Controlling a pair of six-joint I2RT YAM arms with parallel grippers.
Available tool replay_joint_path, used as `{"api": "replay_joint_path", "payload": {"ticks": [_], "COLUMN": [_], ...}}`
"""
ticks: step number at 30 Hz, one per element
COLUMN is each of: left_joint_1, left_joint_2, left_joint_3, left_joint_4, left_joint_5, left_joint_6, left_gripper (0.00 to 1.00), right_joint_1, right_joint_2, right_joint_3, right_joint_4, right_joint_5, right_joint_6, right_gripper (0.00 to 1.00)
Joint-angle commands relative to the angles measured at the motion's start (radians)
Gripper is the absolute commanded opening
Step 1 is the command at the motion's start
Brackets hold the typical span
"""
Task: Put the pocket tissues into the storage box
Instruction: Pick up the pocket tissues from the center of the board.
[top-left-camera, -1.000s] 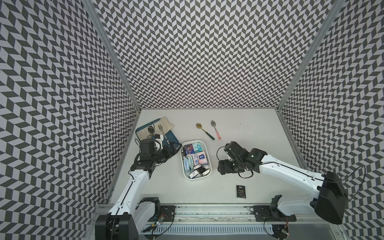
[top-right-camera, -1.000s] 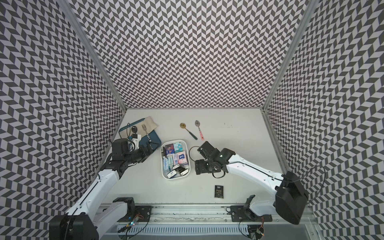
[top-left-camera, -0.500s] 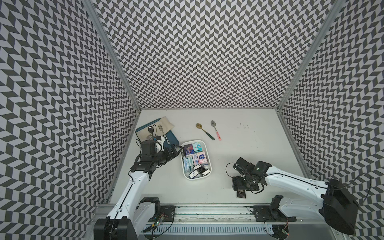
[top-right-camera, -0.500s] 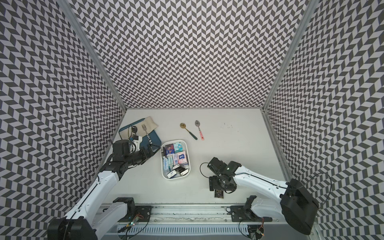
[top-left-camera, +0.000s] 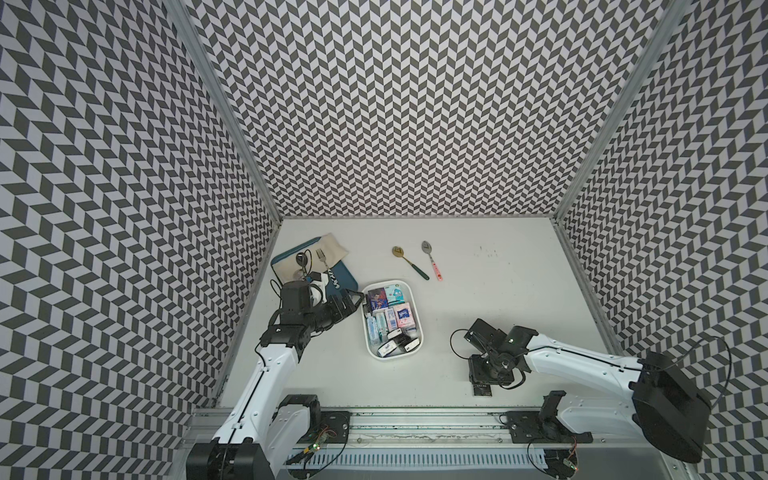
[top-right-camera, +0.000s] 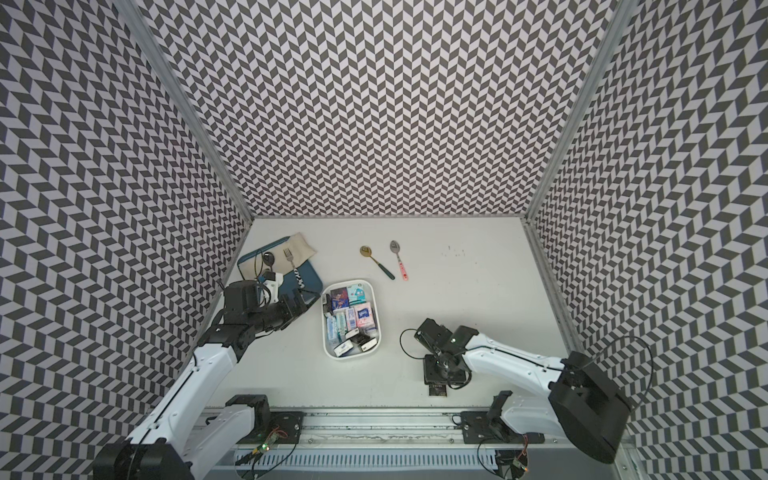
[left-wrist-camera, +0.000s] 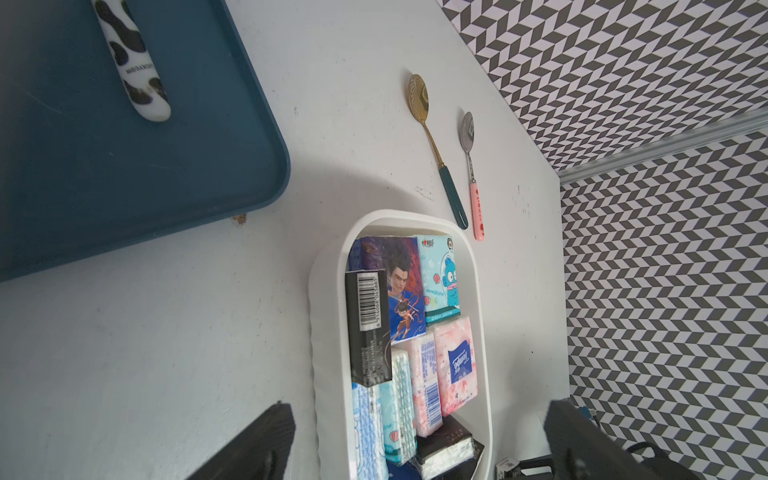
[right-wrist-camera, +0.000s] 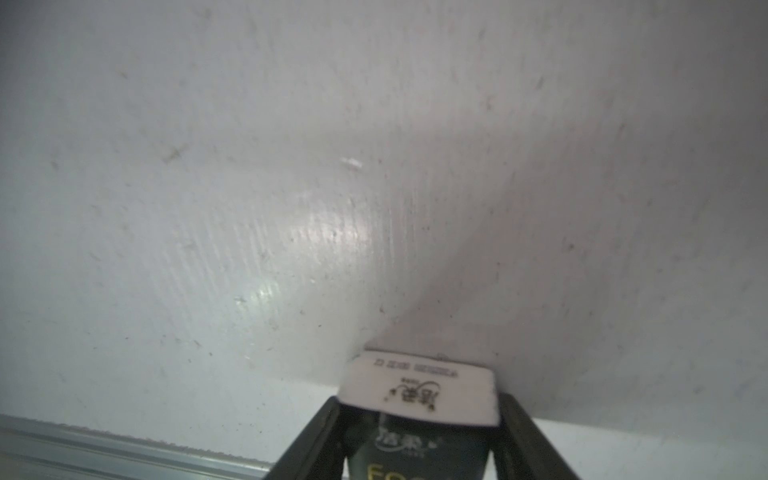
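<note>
The white storage box (top-left-camera: 417, 320) (top-right-camera: 377, 320) stands mid-table with several pocket tissues (top-left-camera: 390, 320) packed inside; the left wrist view shows blue, teal, pink and black ones (left-wrist-camera: 455, 365). One black packet (top-left-camera: 483, 379) (top-right-camera: 438, 390) lies on the table near the front edge. My right gripper (top-left-camera: 484, 372) is down over it. In the right wrist view both fingers flank the packet's (right-wrist-camera: 419, 386) sides, and the right gripper (right-wrist-camera: 419, 401) is still closing on it. My left gripper (top-left-camera: 357, 300) (left-wrist-camera: 417, 405) hangs open at the box's left wall, holding nothing.
A teal tray (top-left-camera: 347, 282) with a beige cloth (top-left-camera: 328, 245), a fork and a spoon sits at the back left, just behind my left gripper. Two spoons (top-left-camera: 409, 262) (top-left-camera: 432, 259) lie behind the box. The metal front rail (top-left-camera: 415, 419) runs close to the black packet.
My right arm swung from beside the box to the front of the table, came down over the black packet and narrowed its jaws onto it. The left gripper stayed by the box.
</note>
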Motion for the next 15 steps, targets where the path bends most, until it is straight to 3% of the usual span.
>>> {"api": "replay_joint_path", "payload": {"ticks": [1,10,15], "left_joint_1": [-0.005,-0.005,-0.004], "left_joint_2": [-0.014,0.004,0.046], "left_joint_3": [0.022,0.022,0.010], "left_joint_4": [-0.013,-0.005,0.038], "left_joint_5": [-0.010,-0.022,0.010], "left_joint_6": [0.018,0.028,0.007], "left_gripper": [1.00,1.00,1.00], "right_joint_1": [-0.002,-0.002,0.019], "right_joint_2": [-0.007,-0.011,0.022], "right_joint_3": [0.011,0.219,0.379], "right_joint_4": [0.031,-0.018,0.061], "right_joint_5": [-0.001,0.050,0.092], "right_joint_6": [0.008,-0.042,-0.109], "right_gripper": [0.47,0.45,0.45]}}
